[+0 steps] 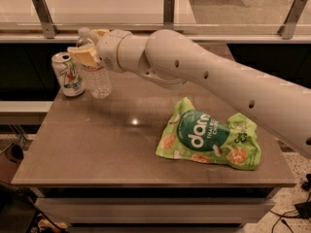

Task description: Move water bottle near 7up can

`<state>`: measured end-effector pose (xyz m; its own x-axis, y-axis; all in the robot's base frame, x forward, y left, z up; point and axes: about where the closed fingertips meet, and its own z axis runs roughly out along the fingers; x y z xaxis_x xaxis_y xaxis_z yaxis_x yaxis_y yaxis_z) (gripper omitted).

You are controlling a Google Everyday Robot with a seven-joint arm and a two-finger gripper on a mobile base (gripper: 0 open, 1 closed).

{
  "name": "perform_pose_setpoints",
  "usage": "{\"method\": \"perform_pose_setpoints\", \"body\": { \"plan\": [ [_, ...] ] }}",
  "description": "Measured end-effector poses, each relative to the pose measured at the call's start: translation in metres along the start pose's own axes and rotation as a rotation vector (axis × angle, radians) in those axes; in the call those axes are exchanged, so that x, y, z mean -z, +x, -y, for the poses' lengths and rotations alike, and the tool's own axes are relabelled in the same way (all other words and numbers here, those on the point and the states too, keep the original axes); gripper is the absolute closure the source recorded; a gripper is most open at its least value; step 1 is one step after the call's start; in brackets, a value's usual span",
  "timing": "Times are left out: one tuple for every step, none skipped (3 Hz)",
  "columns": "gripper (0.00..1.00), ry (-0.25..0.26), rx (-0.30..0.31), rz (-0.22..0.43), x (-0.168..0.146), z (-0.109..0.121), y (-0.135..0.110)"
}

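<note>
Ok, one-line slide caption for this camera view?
The tool grips the water bottle by its upper part at the table's far corner, beside the 7up can.

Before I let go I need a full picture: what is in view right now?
table: one, grey-brown, centre
soda can: one, white and green, table's back left corner
water bottle: one, clear, upright just right of the soda can
snack bag: one, green, lying on the table's right half
posts: three, metal, on the ledge behind
arm: one, white, reaching in from the right
tool: one, yellowish, closed on the water bottle's top
</note>
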<state>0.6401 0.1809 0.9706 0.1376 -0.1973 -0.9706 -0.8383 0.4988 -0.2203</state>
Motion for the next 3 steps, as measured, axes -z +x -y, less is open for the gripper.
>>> {"method": "perform_pose_setpoints", "body": {
  "plan": [
    [1.0, -0.004, 0.005, -0.022, -0.0051, -0.0057, 0.0062],
    [0.83, -0.004, -0.002, -0.031, -0.0088, -0.0086, 0.0125],
    [0.6, -0.007, 0.0, -0.029, -0.0096, -0.0103, 0.0108]
  ]
}}
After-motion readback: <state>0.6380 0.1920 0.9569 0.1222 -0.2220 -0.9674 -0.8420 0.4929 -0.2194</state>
